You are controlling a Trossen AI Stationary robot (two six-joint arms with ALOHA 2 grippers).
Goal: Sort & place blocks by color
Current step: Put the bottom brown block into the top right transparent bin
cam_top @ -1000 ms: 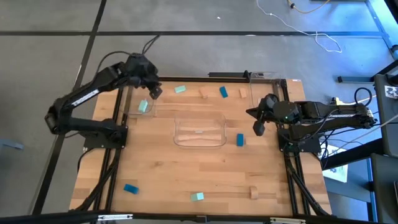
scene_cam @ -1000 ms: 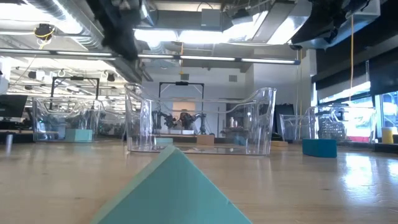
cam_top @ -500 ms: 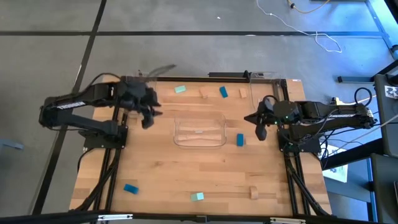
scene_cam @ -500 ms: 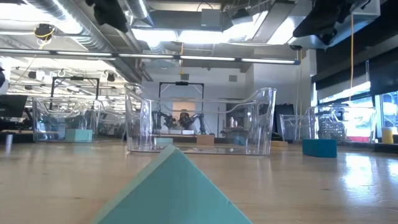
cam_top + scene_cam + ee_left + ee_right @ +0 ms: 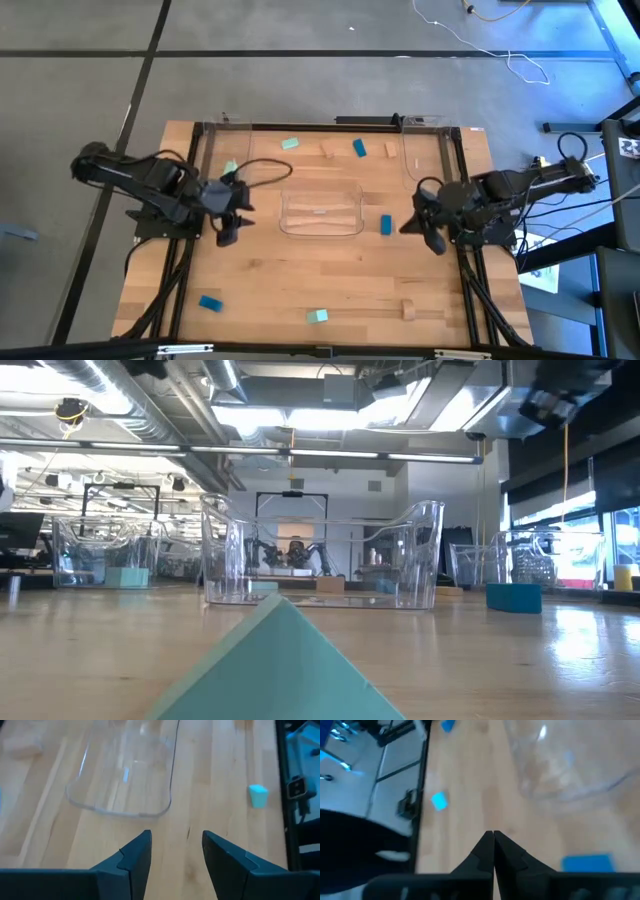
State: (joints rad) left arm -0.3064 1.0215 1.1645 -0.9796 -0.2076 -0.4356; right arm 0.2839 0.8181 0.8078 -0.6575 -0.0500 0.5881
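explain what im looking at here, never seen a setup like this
It is a two-armed robot at a wooden table, filmed overhead, from table height, and from a camera on each wrist. The left end effector is open and empty, beside a clear tray. The right end effector is shut and holds nothing. Small blocks lie scattered: a blue block near the right arm, a mint block at the near edge, a tan block beside it. More sit along the far edge.
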